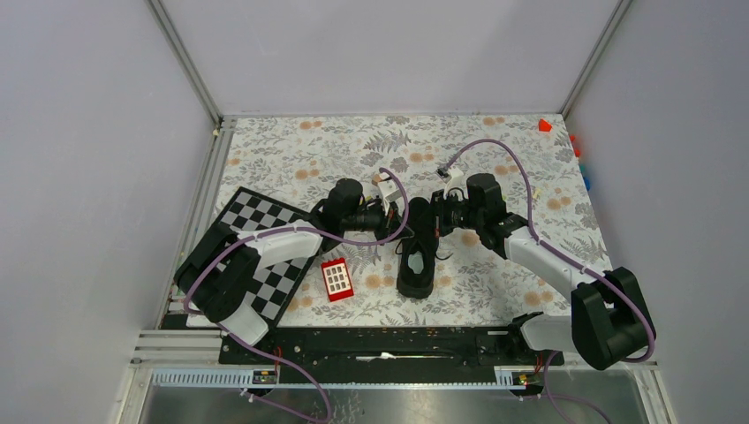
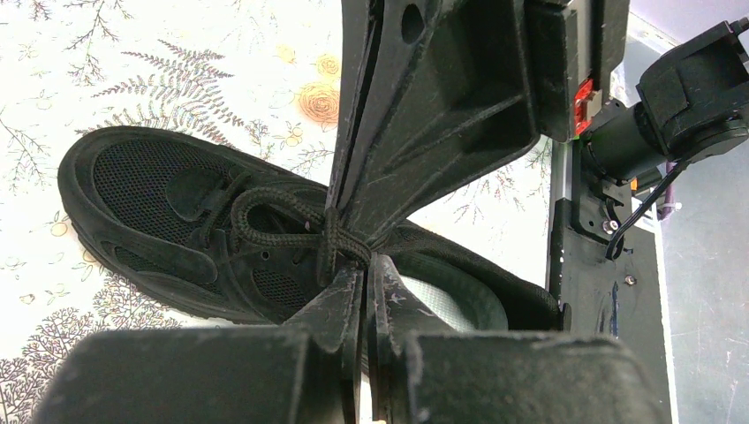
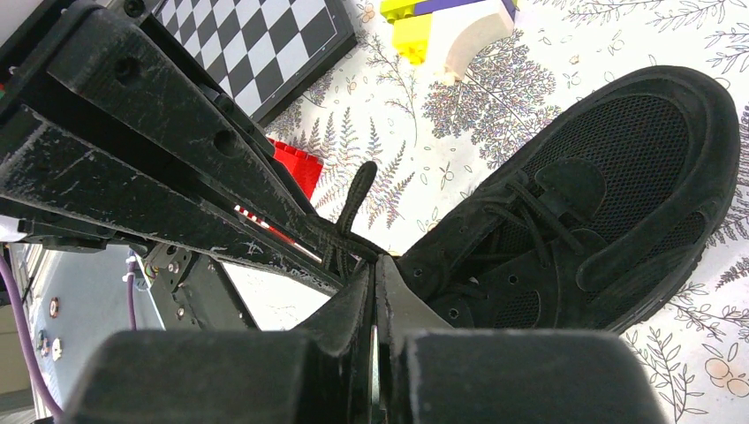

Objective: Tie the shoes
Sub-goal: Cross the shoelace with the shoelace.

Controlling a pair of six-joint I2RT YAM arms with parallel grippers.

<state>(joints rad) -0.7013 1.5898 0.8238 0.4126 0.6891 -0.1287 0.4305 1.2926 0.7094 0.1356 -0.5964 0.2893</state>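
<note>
A black low-top shoe [image 1: 415,274] lies mid-table on the patterned cloth, its heel toward the arm bases and its pale insole showing. My left gripper [image 1: 395,223] and right gripper [image 1: 435,221] meet tip to tip over its lace area. In the left wrist view, my left gripper [image 2: 366,263] is shut on the black lace [image 2: 265,205], which forms a loop over the shoe's tongue [image 2: 141,194]. From the right wrist, my right gripper [image 3: 374,265] is shut on the lace too. A short lace loop [image 3: 358,190] stands up beside the shoe [image 3: 636,150].
A checkerboard [image 1: 265,238] lies to the left under the left arm. A red block with white squares [image 1: 336,279] sits left of the shoe. Yellow, white and purple blocks [image 3: 450,26] lie left of the toe. Small coloured pieces [image 1: 544,124] sit in the far right corner.
</note>
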